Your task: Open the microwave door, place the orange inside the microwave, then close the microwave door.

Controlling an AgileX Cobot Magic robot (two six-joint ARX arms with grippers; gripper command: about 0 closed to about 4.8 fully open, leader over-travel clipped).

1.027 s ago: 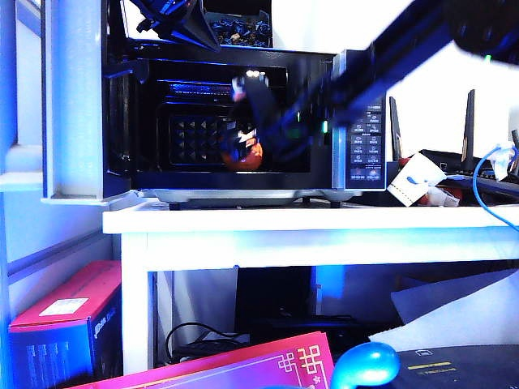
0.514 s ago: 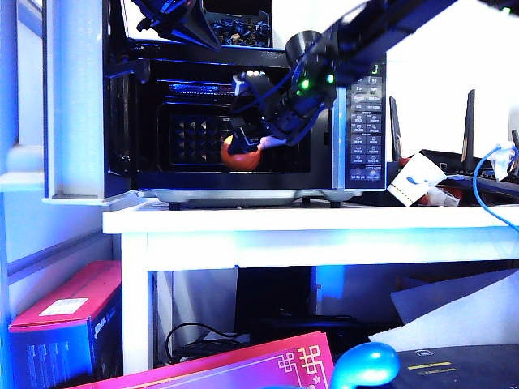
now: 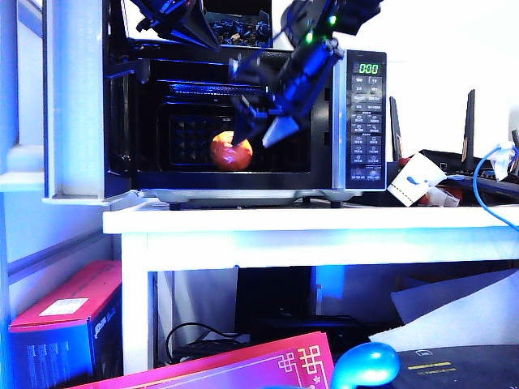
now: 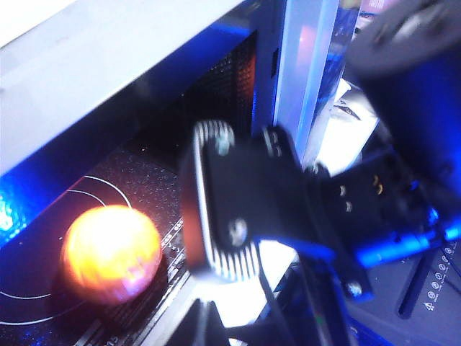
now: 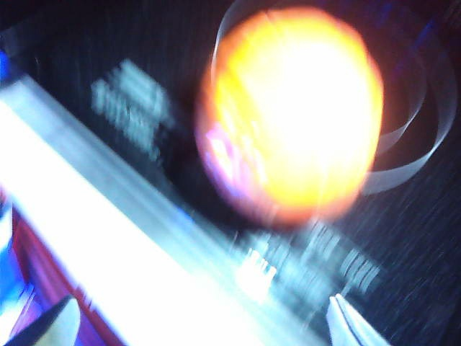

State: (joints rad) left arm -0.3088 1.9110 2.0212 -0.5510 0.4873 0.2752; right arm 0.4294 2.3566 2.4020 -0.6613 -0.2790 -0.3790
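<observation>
Exterior view: the microwave [image 3: 243,121] stands on the white tabletop [image 3: 324,223] with the microwave door [image 3: 73,101] swung fully open on the left of this view, its pale inner face toward the camera. The right arm, which a second ago reached deep into the cavity, has drawn back and risen, so that the right tool [image 3: 258,130] now hangs in the upper front of the opening, fingers spread wide and empty. The orange [image 3: 231,151], half a second ago masked by those fingers, now rests alone on the cavity floor, apart from the tool. In the right wrist view, the orange [image 5: 292,112] lies on the dark floor near a glass ring, with two pale fingertips [image 5: 349,321] far apart at the frame's edge. From the left wrist camera, the orange [image 4: 109,252] again sits free. The left tool shows at the upper left of the exterior view, but its state cannot be told. Judged from this layout, placement is complete; closing the door remains.
</observation>
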